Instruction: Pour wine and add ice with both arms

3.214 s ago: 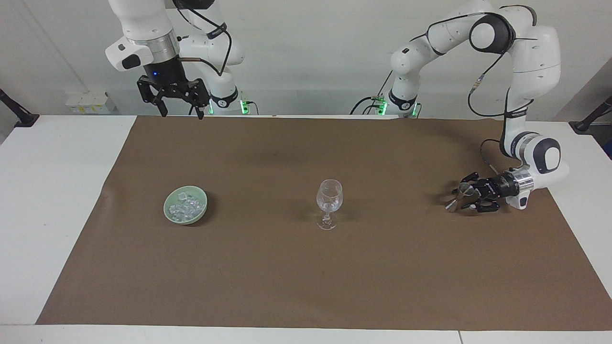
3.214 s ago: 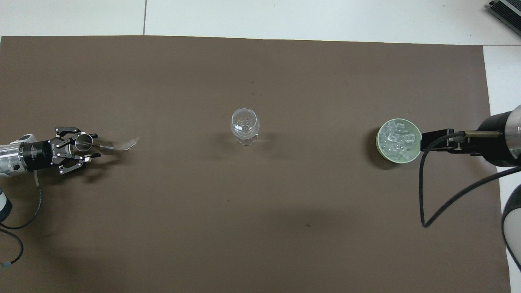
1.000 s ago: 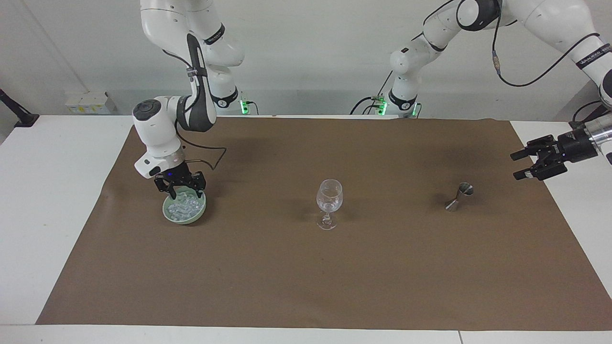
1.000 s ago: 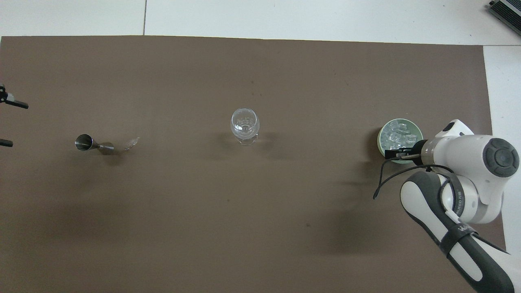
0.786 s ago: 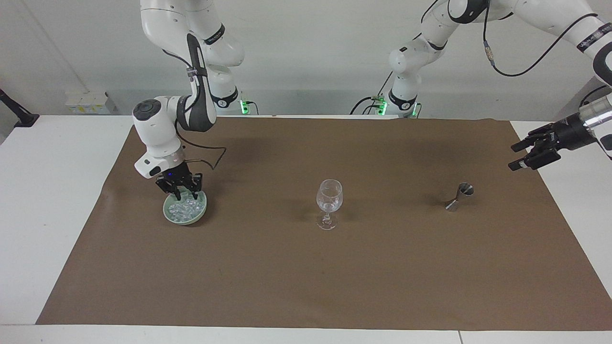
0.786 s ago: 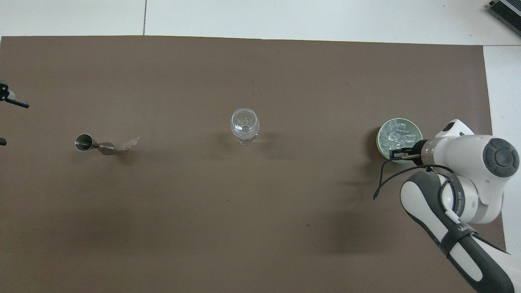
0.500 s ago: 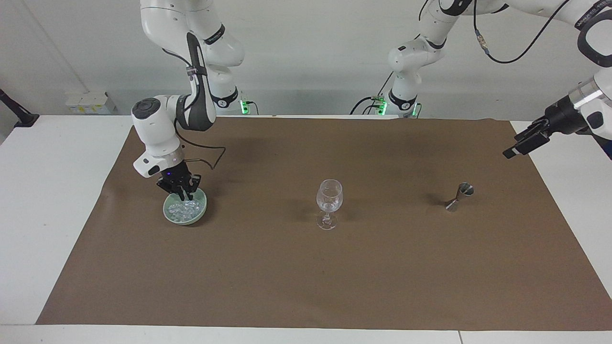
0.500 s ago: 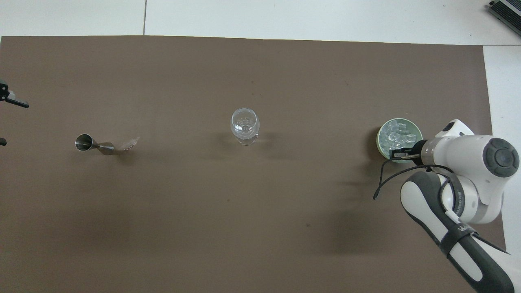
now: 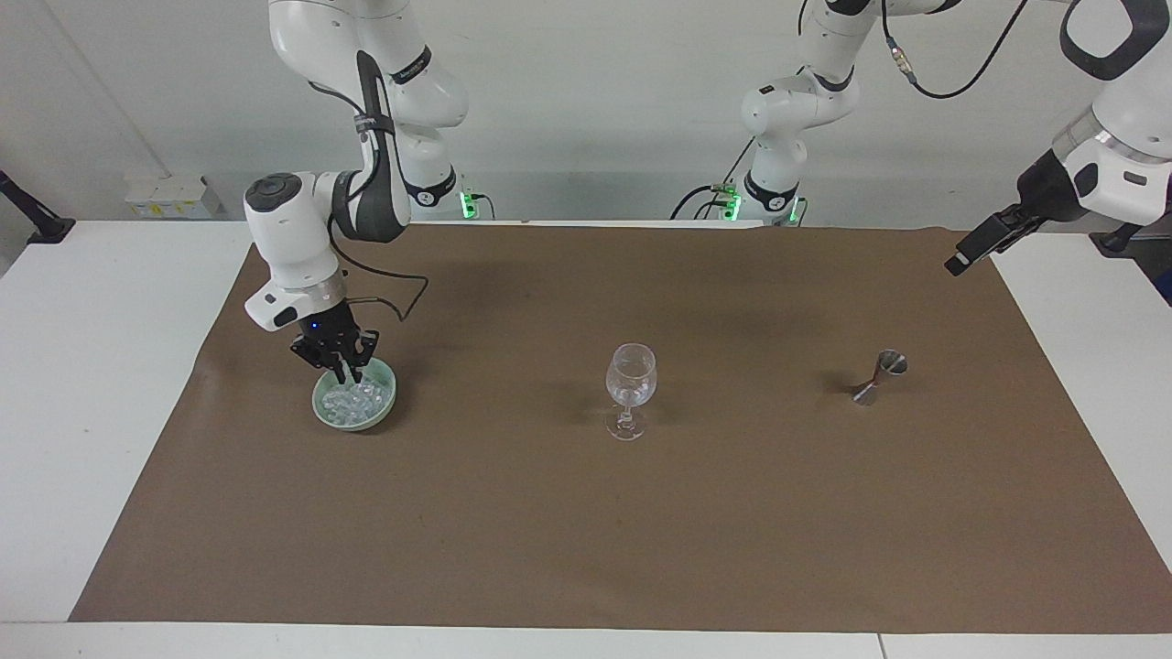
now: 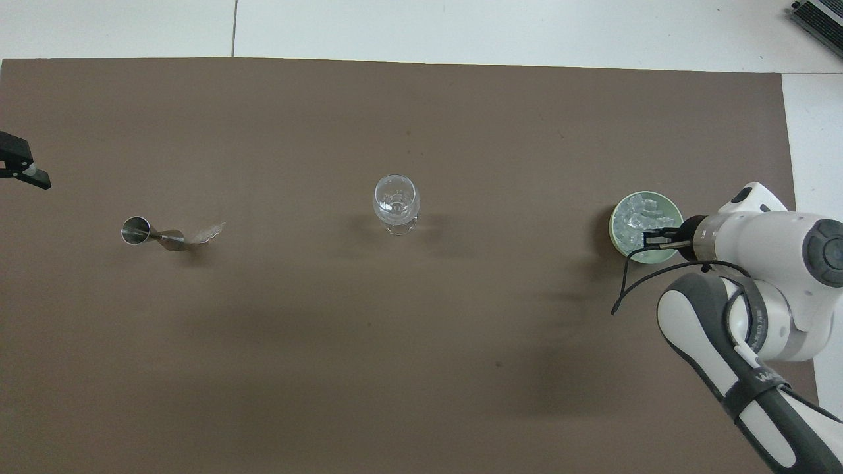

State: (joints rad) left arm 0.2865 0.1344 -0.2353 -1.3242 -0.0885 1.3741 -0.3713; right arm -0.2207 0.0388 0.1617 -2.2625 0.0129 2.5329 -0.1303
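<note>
**Right gripper closed at the ice bowl**

We see a white table (image 9: 82, 366) covered by a brown mat (image 9: 586, 513), with a pale wall (image 9: 586, 110) above. Our right gripper (image 9: 346, 373) hangs over the green bowl (image 9: 322, 409), fingertips together at the ice (image 9: 352, 400); whether they pinch a cube, we cannot tell. The stemmed glass (image 9: 630, 389) stands toward the left arm's end from it, the metal jigger (image 9: 879, 376) further that way. Our left gripper (image 9: 971, 252) waits raised over the mat's edge; we read it as spread apart.
</note>
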